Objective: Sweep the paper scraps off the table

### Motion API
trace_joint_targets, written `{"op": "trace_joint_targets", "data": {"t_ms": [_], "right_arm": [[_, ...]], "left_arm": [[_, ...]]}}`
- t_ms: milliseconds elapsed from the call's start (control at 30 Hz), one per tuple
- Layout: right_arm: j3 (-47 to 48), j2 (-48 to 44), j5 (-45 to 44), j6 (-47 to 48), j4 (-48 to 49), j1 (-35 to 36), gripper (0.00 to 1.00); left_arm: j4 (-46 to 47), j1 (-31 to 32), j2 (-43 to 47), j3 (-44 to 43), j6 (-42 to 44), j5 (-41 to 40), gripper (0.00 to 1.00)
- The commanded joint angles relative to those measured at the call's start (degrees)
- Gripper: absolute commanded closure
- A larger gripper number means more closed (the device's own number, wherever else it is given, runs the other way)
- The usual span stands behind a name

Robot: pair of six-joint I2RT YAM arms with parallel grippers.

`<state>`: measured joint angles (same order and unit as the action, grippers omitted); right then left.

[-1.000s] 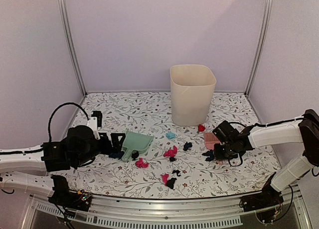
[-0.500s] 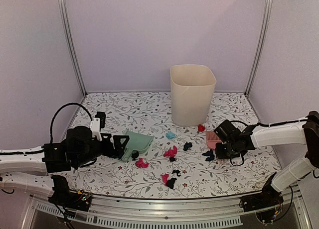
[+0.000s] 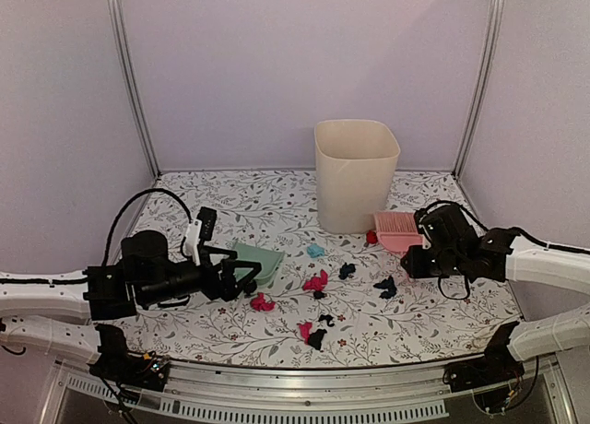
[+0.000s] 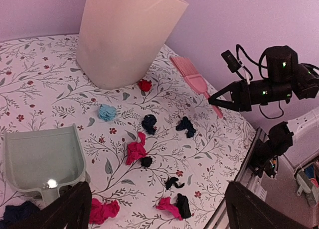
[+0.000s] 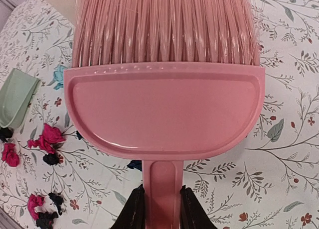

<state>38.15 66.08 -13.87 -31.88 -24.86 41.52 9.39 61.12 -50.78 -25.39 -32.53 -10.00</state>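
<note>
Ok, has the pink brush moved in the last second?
Yes. The pink brush has shifted up the overhead view and now sits nearer the lower right corner of the bin than before.

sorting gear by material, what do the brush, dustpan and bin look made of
Brush: looks like glossy pink moulded plastic, one-piece back, shiny stiff bristles. Dustpan: mint-green plastic, smooth, with one bright glint. Bin: cream, smooth matte walls, probably plastic.

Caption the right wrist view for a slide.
Right gripper holding a pink bristled brush by its handle over the floral-print table and crumpled paper scraps.
</note>
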Motion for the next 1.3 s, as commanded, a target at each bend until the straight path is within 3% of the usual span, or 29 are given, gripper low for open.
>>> {"op": "trace_joint_targets", "data": {"t_ms": [0,300,733,1267], "right_arm": [[-0.3,-6.5,4.9,3.1,4.5,3.5,1.0],[3.5,-8.2,-1.2,3.3,7.6,18.0,1.0],[19.3,10.6,-13.8,8.6,7.7,33.7,1.0],[22.8,18.0,-17.1,12.6,10.6,39.5,1.0]], "left_arm": [[6.4,1.1,-1.2,0.1,0.4,10.9,0.05],[9.4,1.4,-2.5,-1.0,-2.3,21.1,0.12],[8.0,1.4,-0.3,-0.8,-6.0,21.8,0.16],[10.1,1.4,-1.3,0.8,-8.6,15.3,0.29]]}}
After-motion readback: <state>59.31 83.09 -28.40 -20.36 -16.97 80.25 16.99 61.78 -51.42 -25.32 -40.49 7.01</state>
